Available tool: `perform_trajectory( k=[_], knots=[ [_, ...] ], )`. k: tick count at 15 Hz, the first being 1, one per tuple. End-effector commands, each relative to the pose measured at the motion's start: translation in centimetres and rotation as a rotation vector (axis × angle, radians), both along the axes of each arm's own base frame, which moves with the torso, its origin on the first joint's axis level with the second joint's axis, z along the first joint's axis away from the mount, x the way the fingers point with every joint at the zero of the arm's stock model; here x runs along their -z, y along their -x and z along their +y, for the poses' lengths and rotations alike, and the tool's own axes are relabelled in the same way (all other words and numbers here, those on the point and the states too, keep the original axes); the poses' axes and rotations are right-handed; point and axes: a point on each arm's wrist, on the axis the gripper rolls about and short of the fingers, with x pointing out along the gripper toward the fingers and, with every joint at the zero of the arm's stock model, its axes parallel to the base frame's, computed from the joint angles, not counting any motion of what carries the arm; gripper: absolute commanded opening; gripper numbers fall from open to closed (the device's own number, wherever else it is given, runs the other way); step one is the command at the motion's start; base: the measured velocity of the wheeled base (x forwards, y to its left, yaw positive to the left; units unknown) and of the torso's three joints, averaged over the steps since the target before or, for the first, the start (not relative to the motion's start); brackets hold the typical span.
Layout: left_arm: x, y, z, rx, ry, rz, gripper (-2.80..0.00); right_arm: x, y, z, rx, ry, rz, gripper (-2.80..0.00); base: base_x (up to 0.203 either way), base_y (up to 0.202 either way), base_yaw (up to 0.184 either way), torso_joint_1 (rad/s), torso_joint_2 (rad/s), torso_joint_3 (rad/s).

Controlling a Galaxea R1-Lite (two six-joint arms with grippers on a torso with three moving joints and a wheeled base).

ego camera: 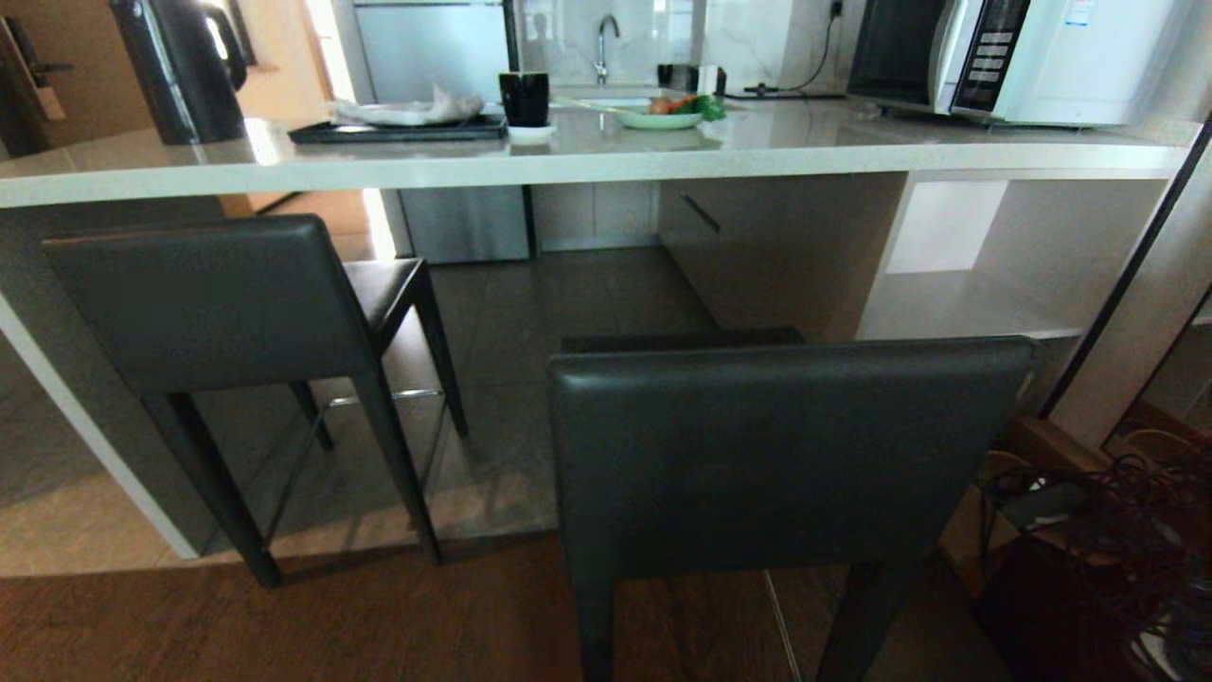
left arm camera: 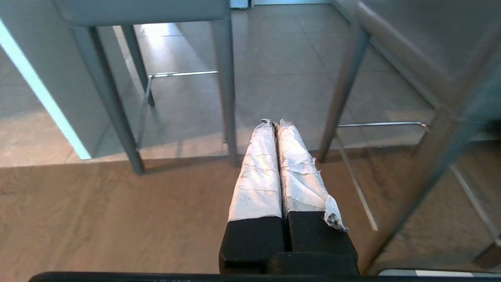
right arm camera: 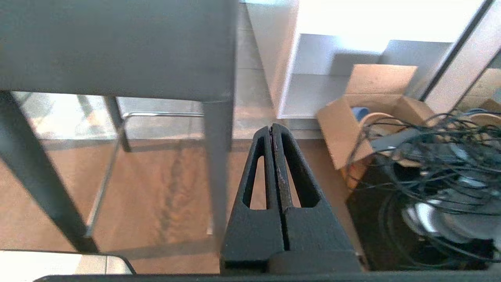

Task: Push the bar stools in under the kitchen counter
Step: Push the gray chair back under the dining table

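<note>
Two dark-grey bar stools stand in front of the kitchen counter. The left stool is farther off, its seat partly beneath the slab. The right stool stands closer to me, pulled out onto the wooden floor, its backrest facing me. Neither arm shows in the head view. My left gripper is shut and empty, hanging low above the floor between the legs of the left stool and the right stool. My right gripper is shut and empty, beside a rear leg of the right stool.
On the counter are a kettle, a dark tray, a black cup, a plate of vegetables and a microwave. To the right, a cardboard box and a tangle of black cables crowd the floor.
</note>
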Motion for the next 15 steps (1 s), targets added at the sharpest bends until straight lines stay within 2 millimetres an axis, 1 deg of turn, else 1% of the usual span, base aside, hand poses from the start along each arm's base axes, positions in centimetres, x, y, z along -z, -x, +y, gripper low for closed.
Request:
perform_trajectory(
  k=[1, 11, 15],
  knots=[
    [0.0, -0.02, 0.0, -0.001, 0.0, 0.003, -2.8, 0.0, -0.01, 0.0, 0.0, 0.002, 0.002, -2.8, 0.0, -0.194, -0.002, 0.002, 0.01, 0.007],
    [-0.02, -0.01, 0.01, -0.001, 0.011, 0.0, -2.8, 0.0, -0.01, 0.0, 0.0, 0.002, 0.002, -2.8, 0.0, -0.187, 0.002, 0.003, 0.0, 0.002],
    [-0.02, -0.02, 0.01, -0.001, 0.011, 0.001, -2.8, 0.0, -0.01, 0.0, 0.0, 0.002, 0.002, -2.8, 0.0, -0.017, 0.001, 0.001, 0.0, 0.001]
  ],
)
